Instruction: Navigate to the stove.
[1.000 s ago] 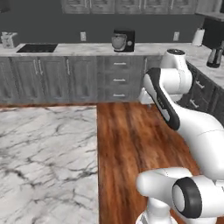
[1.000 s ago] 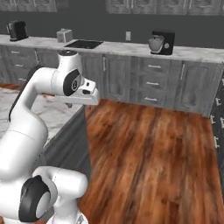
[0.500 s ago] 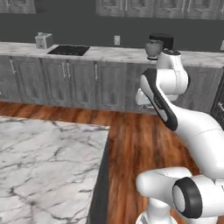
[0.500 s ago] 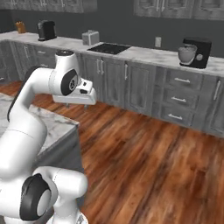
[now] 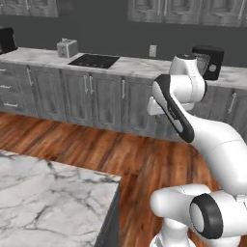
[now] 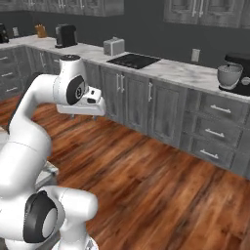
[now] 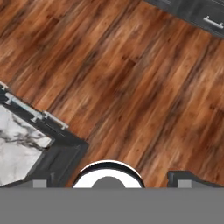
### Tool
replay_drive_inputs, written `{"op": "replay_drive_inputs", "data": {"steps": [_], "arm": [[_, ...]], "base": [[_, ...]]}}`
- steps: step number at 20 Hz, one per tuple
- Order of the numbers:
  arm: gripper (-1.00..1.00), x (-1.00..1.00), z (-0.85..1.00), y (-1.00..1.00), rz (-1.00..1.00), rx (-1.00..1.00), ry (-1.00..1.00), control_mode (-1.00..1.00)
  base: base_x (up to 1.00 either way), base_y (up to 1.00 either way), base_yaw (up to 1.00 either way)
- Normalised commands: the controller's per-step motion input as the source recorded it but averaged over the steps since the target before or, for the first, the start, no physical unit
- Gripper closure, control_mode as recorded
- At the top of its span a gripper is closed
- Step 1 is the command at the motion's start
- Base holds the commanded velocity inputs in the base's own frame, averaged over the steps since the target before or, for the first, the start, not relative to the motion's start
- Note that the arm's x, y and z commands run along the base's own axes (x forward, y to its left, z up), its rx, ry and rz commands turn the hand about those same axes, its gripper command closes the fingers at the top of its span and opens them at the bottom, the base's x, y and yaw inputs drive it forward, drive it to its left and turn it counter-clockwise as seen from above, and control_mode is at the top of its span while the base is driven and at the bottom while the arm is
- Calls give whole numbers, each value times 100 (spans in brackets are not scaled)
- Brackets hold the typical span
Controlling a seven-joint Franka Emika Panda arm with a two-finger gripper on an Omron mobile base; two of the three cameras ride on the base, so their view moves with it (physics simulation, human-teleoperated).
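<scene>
The stove (image 5: 94, 61) is a flat black cooktop set into the marble counter along the far wall, left of centre in the left base view. In the right base view the stove (image 6: 133, 60) lies near the middle, well beyond the arm. My arm is folded above the wooden floor, and the gripper (image 6: 84, 113) hangs from the white hand and points down. Seen from the hand, the gripper (image 7: 111, 181) is open, its dark fingertips (image 7: 183, 179) wide apart with nothing between them, over bare floorboards.
A silver toaster (image 5: 67, 48) stands just left of the stove, and a black coffee machine (image 6: 65, 35) further left. A stand mixer (image 6: 233, 73) sits on the counter to the right. A marble island (image 5: 43, 198) fills the near left; its corner (image 7: 26, 140) is beside my base.
The whole scene has shifted: the base has moved, so the counter looks nearer and the stove has slid from the far left towards the middle. The arm's pose is unchanged.
</scene>
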Motion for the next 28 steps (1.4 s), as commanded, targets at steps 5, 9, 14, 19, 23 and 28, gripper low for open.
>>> {"op": "replay_drive_inputs", "data": {"steps": [5,9,14,19,23,28], "arm": [[-100,0,0,0,0,0,0,100],[-100,0,0,0,0,0,0,100],[-100,0,0,0,0,0,0,100],[-100,0,0,0,0,0,0,100],[-100,0,0,0,0,0,0,100],[-100,0,0,0,0,0,0,100]], "base": [[100,-78,5],[100,-59,0],[100,-27,0],[100,-1,0],[100,42,-4],[100,81,-19]]}}
